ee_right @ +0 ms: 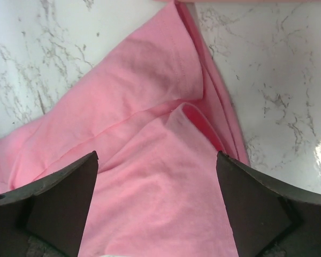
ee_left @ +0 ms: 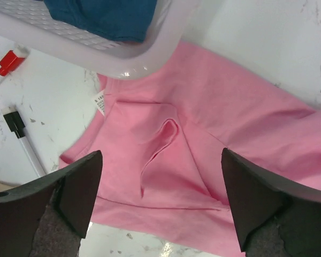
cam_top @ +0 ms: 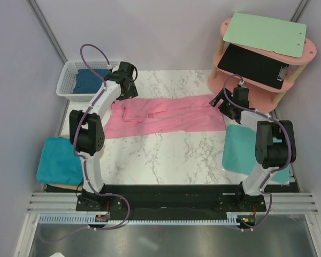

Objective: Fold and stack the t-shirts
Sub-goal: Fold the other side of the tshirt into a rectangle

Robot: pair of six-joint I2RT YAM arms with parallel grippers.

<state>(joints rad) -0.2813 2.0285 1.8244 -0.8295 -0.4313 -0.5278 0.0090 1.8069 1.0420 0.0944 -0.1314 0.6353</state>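
Note:
A pink t-shirt (cam_top: 166,115) lies folded lengthwise in a long band across the back of the marble table. My left gripper (cam_top: 129,85) hovers open over its left end, jaws wide above a wrinkled fold (ee_left: 166,155). My right gripper (cam_top: 223,101) hovers open over its right end, where layered edges show (ee_right: 166,160). A dark blue shirt (cam_top: 92,80) lies in the white basket (cam_top: 69,72) and shows in the left wrist view (ee_left: 107,16). One teal shirt (cam_top: 60,160) lies folded at the left edge. Another teal cloth (cam_top: 241,147) lies under my right arm.
A pink three-tier shelf (cam_top: 265,59) with a green clipboard and a black clipboard stands at the back right. A red-capped marker (ee_left: 8,61) and a black-capped marker (ee_left: 21,139) lie beside the basket rim (ee_left: 123,53). Grey walls enclose the table.

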